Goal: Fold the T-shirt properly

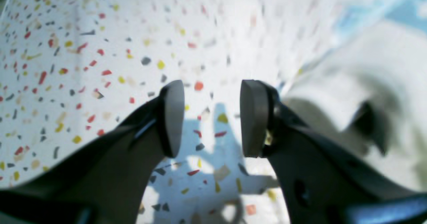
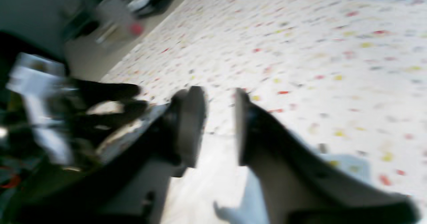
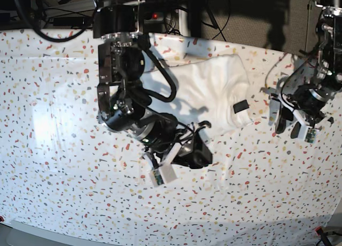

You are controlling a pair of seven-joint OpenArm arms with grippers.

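Nearest, the right gripper [image 3: 200, 156] is hovering just below the T-shirt [image 3: 206, 94], jaws apart and empty, while the shirt is lying bunched toward the table cover's [image 3: 53, 123] far edge and the left gripper [image 3: 288, 123], likewise parted and empty, is hanging beside the collar end.

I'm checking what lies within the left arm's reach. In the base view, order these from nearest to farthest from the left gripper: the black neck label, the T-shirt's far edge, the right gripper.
From the left gripper, at the view's right:
1. Black neck label, on the T-shirt's near-right corner.
2. Right gripper, low at centre.
3. T-shirt's far edge, up towards the table's back.
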